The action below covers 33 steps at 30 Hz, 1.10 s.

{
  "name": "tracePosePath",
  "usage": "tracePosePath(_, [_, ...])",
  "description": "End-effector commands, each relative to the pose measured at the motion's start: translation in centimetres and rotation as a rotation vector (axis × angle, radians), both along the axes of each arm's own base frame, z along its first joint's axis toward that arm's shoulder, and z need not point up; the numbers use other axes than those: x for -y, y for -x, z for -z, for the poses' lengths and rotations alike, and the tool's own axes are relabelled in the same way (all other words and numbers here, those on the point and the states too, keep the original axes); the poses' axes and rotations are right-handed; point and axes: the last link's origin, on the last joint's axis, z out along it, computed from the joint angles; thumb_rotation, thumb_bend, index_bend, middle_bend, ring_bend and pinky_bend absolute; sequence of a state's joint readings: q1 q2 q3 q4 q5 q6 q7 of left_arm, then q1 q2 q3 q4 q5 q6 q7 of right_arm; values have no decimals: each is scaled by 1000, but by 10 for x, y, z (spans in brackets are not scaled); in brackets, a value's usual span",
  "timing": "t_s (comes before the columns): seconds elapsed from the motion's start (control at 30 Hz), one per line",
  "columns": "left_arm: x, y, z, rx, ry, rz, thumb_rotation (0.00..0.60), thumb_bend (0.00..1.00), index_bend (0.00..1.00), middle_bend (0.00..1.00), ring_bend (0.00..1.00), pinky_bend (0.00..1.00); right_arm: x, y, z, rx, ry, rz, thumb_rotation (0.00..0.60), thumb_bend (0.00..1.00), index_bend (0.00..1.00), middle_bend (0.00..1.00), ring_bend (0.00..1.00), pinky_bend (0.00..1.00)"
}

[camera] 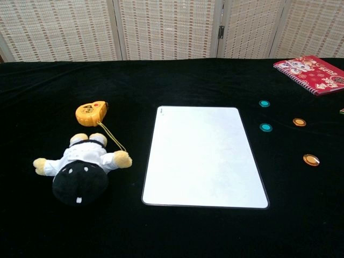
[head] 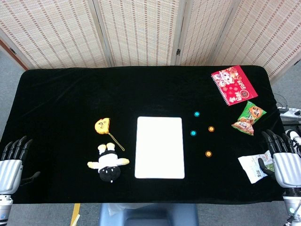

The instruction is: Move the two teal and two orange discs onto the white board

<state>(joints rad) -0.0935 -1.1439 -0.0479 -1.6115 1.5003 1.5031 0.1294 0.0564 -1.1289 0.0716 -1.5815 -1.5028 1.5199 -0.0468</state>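
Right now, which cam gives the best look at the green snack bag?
Head view. The green snack bag shows whole there, lying on the black cloth below the red notebook and right of the orange discs. The chest view shows almost nothing of it, at most a sliver at the right edge.

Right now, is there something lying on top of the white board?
No. The white board shows a bare surface in both views. The teal discs and orange discs lie on the black cloth to its right, apart from it. What is under the board is hidden.
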Motion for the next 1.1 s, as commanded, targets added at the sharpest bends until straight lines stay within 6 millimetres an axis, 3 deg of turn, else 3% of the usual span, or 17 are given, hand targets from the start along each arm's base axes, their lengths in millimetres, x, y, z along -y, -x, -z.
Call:
tracePosePath(0.03, [-1, 0, 1, -1, 2, 2, 600, 128, 0, 0, 7, 0, 0, 0, 0, -3, -3, 1, 600, 301, 0, 57, 110, 4])
tracePosePath(0.4, [-2, 0, 1, 4, -7, 0, 600, 128, 0, 0, 7, 0, 0, -4, 4, 10, -34, -5, 600, 301, 0, 68, 111, 4])
tracePosePath(0.57, [-2, -2, 0, 5, -9, 8, 600, 128, 0, 0, 7, 0, 12, -13, 4, 0, -56, -32, 600, 301, 8, 69, 113, 17])
tracePosePath(0.87, [-1, -6, -2, 12, -17, 15, 600, 128, 0, 0, 7, 0, 86, -34, 13, 5, -147, -32, 600, 301, 87, 69, 111, 26])
tracePosePath(1.1, [1, -10, -5, 7, -25, 11, 600, 128, 0, 0, 7, 0, 155, -63, 38, -25, -243, -30, 600, 301, 167, 74, 70, 27])
